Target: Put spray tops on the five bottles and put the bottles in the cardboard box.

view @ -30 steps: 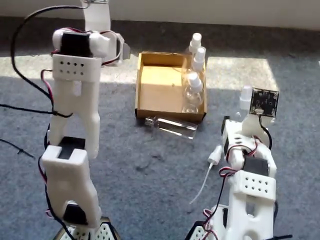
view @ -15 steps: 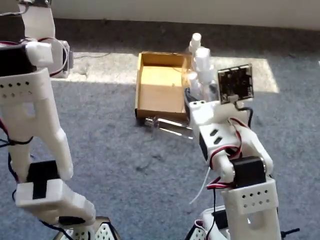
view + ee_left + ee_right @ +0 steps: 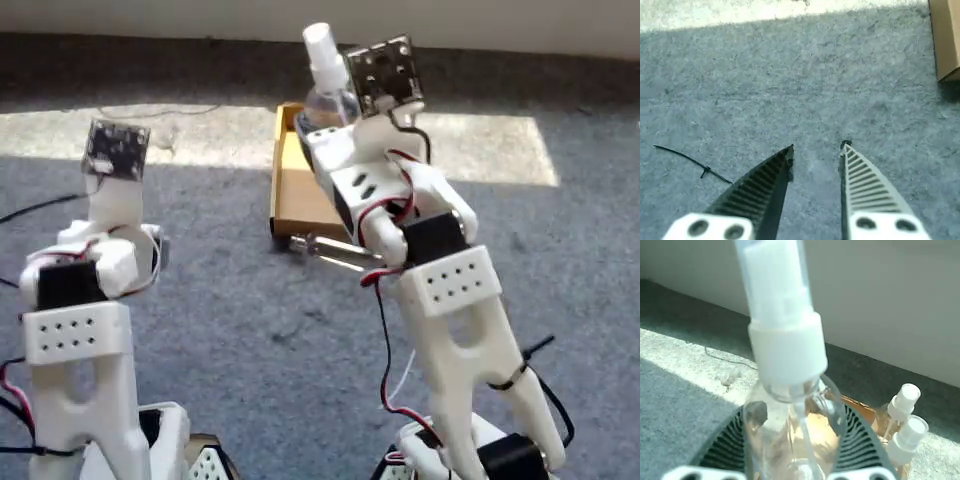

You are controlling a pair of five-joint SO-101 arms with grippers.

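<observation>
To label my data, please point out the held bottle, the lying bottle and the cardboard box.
held bottle (image 3: 790, 435): right wrist view, its clear body.
lying bottle (image 3: 330, 250): high view, its clear body.
cardboard box (image 3: 295, 228): high view, its front wall.

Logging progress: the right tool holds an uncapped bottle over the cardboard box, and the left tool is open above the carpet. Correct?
Not quite: the bottle in the right tool wears its spray top, as the right wrist view shows. The rest stands: it hangs over the cardboard box, and the left tool is open above the carpet.
</observation>
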